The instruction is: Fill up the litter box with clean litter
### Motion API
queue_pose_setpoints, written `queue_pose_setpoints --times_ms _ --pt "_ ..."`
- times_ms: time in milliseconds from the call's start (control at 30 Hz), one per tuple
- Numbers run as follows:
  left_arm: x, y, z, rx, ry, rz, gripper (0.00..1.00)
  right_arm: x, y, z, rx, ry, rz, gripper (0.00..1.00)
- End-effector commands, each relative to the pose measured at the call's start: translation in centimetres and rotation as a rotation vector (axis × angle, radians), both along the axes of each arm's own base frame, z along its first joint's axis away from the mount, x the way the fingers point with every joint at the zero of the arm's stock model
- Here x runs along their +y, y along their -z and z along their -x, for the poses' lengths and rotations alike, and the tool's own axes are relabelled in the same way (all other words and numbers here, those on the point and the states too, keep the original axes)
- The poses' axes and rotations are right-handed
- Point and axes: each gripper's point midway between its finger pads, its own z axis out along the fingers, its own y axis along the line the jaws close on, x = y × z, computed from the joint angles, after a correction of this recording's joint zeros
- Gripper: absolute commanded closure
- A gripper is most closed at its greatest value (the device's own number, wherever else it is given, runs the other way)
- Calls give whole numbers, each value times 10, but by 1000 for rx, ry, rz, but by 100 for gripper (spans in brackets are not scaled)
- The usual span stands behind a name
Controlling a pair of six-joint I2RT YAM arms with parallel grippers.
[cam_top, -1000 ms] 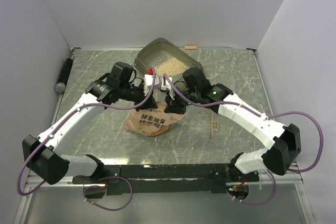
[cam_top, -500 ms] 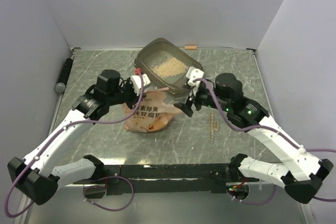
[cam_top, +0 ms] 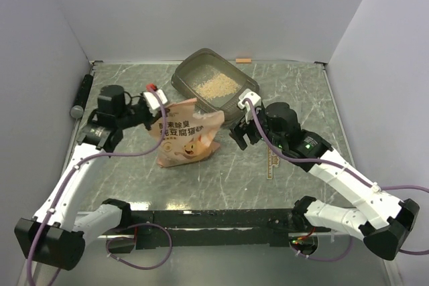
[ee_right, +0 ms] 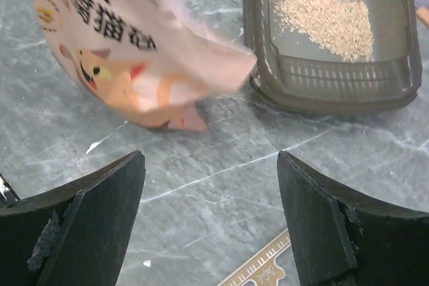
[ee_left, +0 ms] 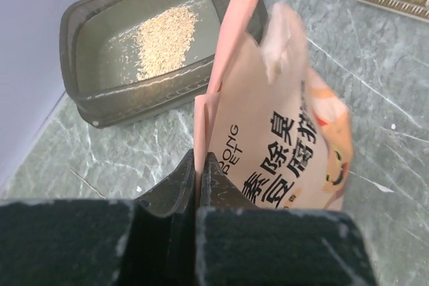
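The litter box [cam_top: 181,78] sits at the far middle of the table [cam_top: 301,85], a patch of clean litter [cam_top: 214,86] on its floor. Just near and left of it, the pink bag [cam_top: 188,135] hangs upright from the left gripper [cam_top: 161,106], its bottom on the table. The right gripper [cam_top: 241,135] hovers right of the bag, touching nothing.

From the left wrist, the left gripper [ee_left: 199,165] has its fingers pressed together on the bag's [ee_left: 288,145] pink edge. The litter box [ee_left: 134,98] lies beyond, with litter [ee_left: 161,38] heaped inside.

From the right wrist, the right gripper's [ee_right: 209,159] fingers [ee_right: 100,212] stand wide apart over bare table. The bag [ee_right: 127,51] is far left, the litter box [ee_right: 328,95] far right, and a ruler [ee_right: 261,269] lies near.
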Motion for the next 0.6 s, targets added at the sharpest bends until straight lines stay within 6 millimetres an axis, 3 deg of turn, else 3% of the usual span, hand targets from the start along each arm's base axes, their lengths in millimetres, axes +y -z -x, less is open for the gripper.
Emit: queue_pose_setpoints --times_ms 0,133,300,333,433,567 --pt "16 -94 -6 -329 150 85 99 1 -17 -17 -37 87 -75 15" --pt "13 -102 0 -346 249 78 99 4 -24 -27 -54 131 -116 15" --pt "9 -126 3 -352 349 85 99 -1 -32 -30 -64 166 -130 16" --pt "8 -140 4 -397 372 70 99 -1 -30 -29 -59 169 -134 16" --pt "1 -138 12 -356 459 81 99 -2 -26 -21 -44 146 -131 16" --pt "-3 -111 24 -278 531 121 99 -11 -18 -12 -20 137 -83 17"
